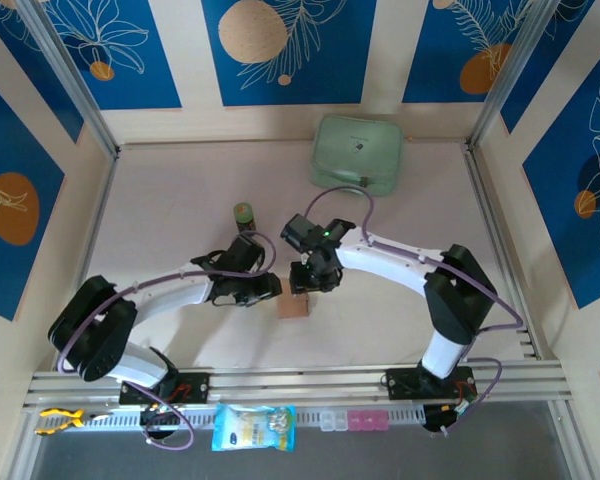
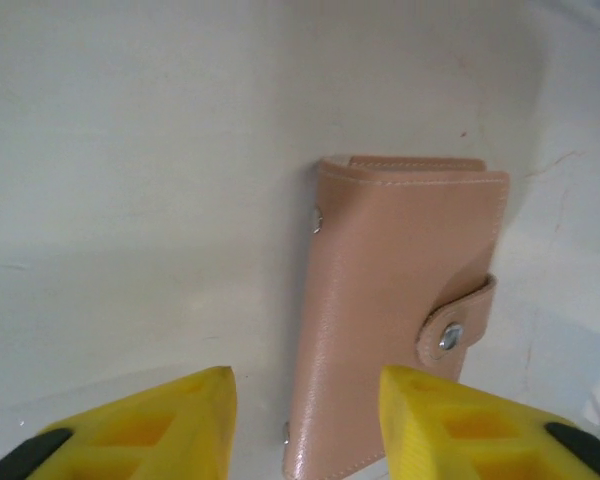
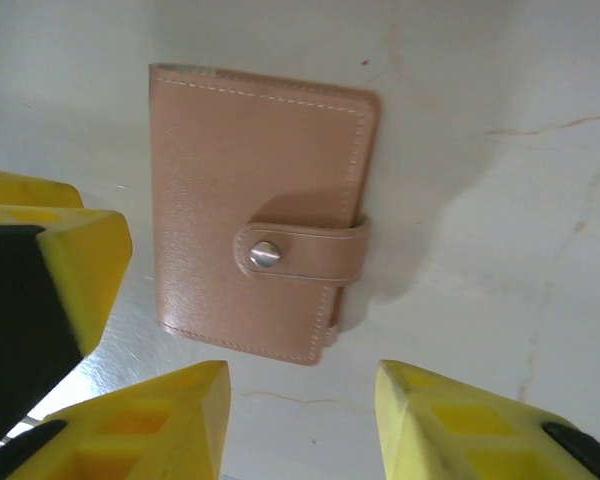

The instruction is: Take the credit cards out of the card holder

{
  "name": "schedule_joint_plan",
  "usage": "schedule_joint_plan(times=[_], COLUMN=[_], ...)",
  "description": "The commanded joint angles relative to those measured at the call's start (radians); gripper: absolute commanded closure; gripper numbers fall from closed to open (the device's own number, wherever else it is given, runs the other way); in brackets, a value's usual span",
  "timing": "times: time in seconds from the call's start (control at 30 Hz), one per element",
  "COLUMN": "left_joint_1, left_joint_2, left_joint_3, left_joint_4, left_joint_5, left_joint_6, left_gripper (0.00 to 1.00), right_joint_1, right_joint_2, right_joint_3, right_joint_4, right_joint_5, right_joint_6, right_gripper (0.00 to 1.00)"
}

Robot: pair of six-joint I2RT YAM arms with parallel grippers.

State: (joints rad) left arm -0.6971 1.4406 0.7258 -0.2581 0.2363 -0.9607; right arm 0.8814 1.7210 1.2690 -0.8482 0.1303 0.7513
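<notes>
**A:** Where does it sit on the table (image 1: 180, 220)?

**B:** Out in the middle, well short of the mint-green case (image 1: 357, 152). The card holder (image 3: 255, 200) lies flat and snapped closed, and both your arms bend in over it.

**A:** And the pincers?

**B:** Your left gripper (image 2: 305, 380) has its yellow fingers parted and empty, over one end of the holder. Your right gripper (image 3: 300, 370) is parted and empty too, just off a short edge.

**A:** How will it handle?

**B:** Light and soft, I judge. The leather-like skin should flex and may slide on the smooth top. Pin one cover with one gripper. With the other, take the strap (image 3: 300, 250) at its rounded end by the snap stud (image 3: 266, 254) and peel it up. The credit cards inside are probably stiff, thin and slick, so pinch each by an exposed edge once the pockets open.
</notes>
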Motion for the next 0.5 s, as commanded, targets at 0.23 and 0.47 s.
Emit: schedule_joint_plan(times=[0.23, 0.47], left_joint_1=[0.067, 0.096], left_joint_2=[-0.072, -0.077], left_joint_3=[-0.076, -0.112], left_joint_4=[0.084, 0.117], left_joint_5=[0.106, 0.156], left_joint_6=[0.008, -0.004], left_gripper=[0.80, 0.94], right_joint_1=[0.040, 0.053], right_joint_2=[0.103, 0.159], right_joint_3=[0.082, 0.141], right_joint_4=[-0.021, -0.067], right_joint_5=[-0.009, 0.031], right_joint_6=[0.088, 0.097], right_gripper=[0.65, 0.67])
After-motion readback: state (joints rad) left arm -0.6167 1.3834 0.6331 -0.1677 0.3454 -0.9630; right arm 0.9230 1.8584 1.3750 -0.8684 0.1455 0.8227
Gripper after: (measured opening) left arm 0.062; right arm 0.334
